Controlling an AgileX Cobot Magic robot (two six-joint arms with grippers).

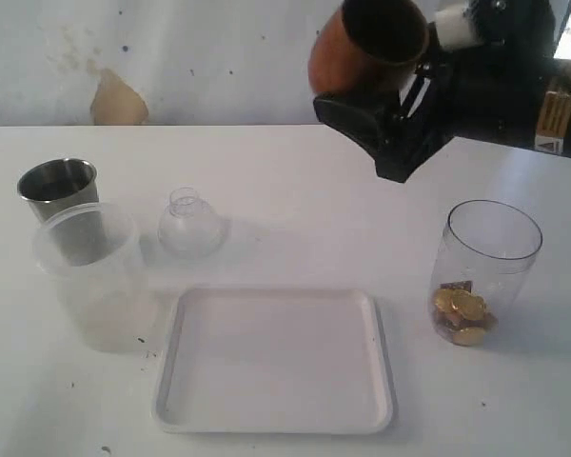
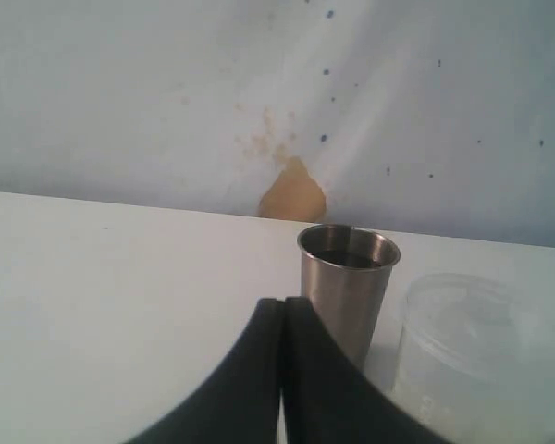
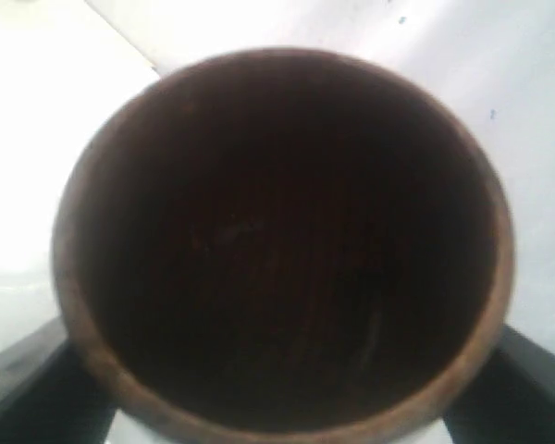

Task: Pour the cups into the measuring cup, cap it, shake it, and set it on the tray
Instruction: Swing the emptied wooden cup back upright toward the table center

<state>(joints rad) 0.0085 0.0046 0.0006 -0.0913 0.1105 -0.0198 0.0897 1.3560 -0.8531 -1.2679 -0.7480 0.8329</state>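
My right gripper [image 1: 376, 95] hangs high above the table's back right, shut on the small brown wooden cup [image 1: 366, 48]. The cup [image 3: 282, 240] fills the right wrist view, its inside dark with nothing showing, and a black finger [image 3: 28, 384] sits at each side. The clear measuring cup [image 1: 483, 271] stands below at the right with gold coins in its bottom. At the left stand the steel tumbler [image 1: 59, 190] and the frosted plastic cup [image 1: 95, 276]. The white tray [image 1: 276, 367] lies at the front middle. My left gripper [image 2: 282, 310] is shut and empty, just short of the tumbler [image 2: 347, 282] and frosted cup [image 2: 481, 361].
A small clear dome-shaped lid [image 1: 188, 224] stands on the white table between the tumbler and the tray's far edge. A pale wall with a tan patch [image 1: 119, 100] rises behind the table.
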